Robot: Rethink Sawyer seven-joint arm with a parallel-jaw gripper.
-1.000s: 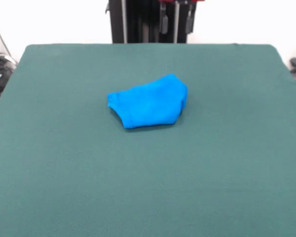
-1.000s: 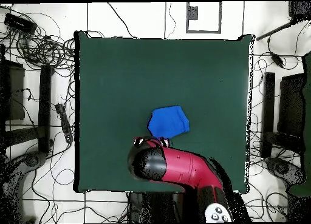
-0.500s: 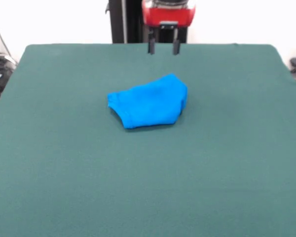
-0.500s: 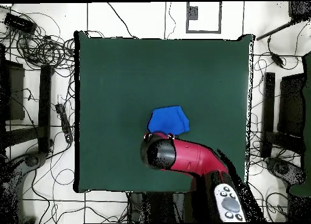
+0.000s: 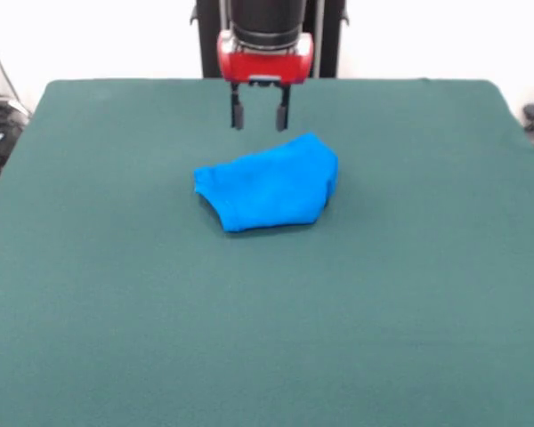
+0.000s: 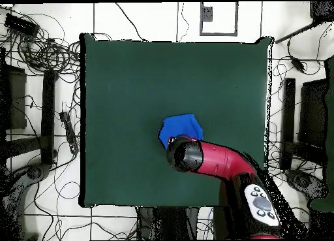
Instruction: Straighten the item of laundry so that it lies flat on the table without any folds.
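Lying crumpled near the middle of the dark green tabletop (image 5: 116, 311), the bright blue item of laundry (image 5: 269, 184) forms a compact folded bundle with only plain blue cloth showing. In the front view, the red and black arm (image 5: 265, 40) descends from above, and its pincer (image 5: 259, 116) hangs just behind the bundle's far edge, its two dark fingers (image 5: 238, 114) spread apart with a clear gap between them and nothing held. The fingertips appear raised above the cloth, not touching it. In the overhead view, the arm (image 6: 222, 163) covers the lower part of the item of laundry (image 6: 179, 127), hiding the pincer beneath the wrist.
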